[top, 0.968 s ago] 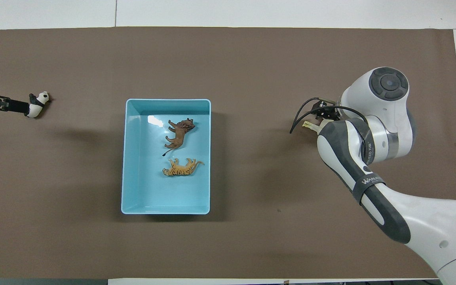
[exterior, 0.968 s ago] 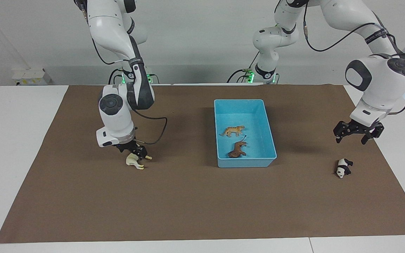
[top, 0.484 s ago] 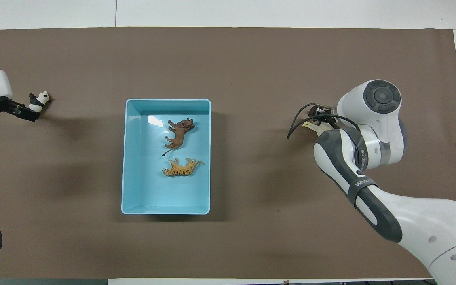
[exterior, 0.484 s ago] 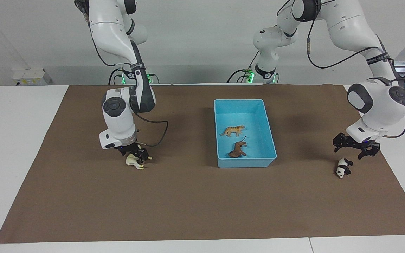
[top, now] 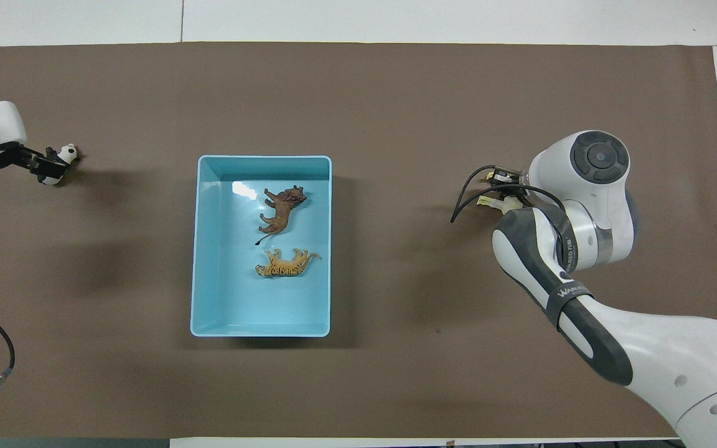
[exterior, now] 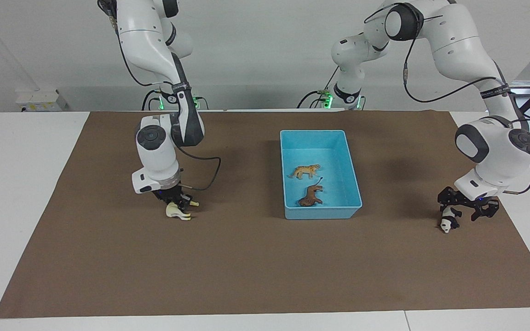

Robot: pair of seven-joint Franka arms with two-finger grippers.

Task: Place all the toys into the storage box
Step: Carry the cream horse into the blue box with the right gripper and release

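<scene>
The right end effector (exterior: 175,202) is down at the surface (exterior: 246,266) with its fingers around the cream-white horse (exterior: 178,211) — whether they are fully clenched on it I cannot tell — and from there the light blue storage box (exterior: 352,184) lies toward the left arm's end. The left end effector (exterior: 465,205), spread open, straddles the panda (exterior: 449,219), which is on the mat at that end. Tiger (exterior: 305,171) and lion (exterior: 311,196) lie in the box — each arm likely carries its own toy inward.

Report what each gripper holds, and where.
Right gripper sits on the back of the cream-white plastic horse; a grip cannot be told. Left gripper, open over the black-and-white plastic panda, holds nothing.
</scene>
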